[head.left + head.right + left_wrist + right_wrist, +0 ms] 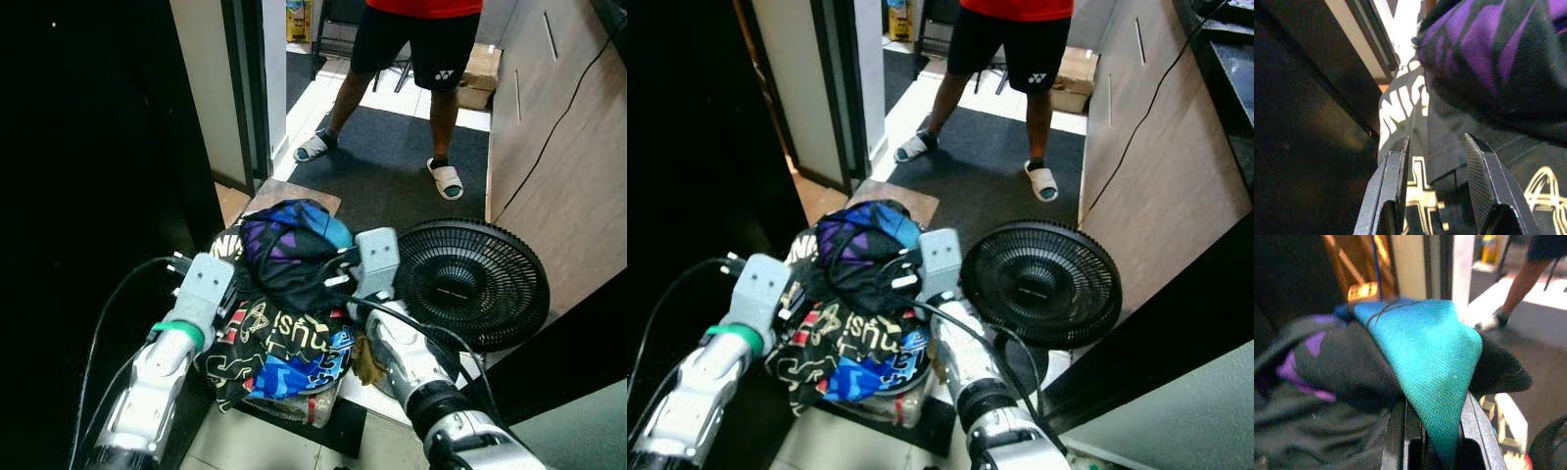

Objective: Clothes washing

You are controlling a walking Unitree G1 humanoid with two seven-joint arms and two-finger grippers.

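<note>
You have a tiled floor ahead with a dark mat, a person standing on it beyond the load, and a black fan lying just right of the right arm. Between the two arms sits the bundle of clothes, a heap of printed black, purple and teal fabric resting low in front of the body, apparently in a basket whose rim you can barely make out beneath. The left claw has its fingers apart with nothing between them, held just over the bundle's left side. The right claw is clamped on a teal fold at the bundle's right. Judged step: pulling one garment off the heap with the right claw. Next move calls for lifting the garment away with the right claw, steering clear of the fan and the person.
</note>
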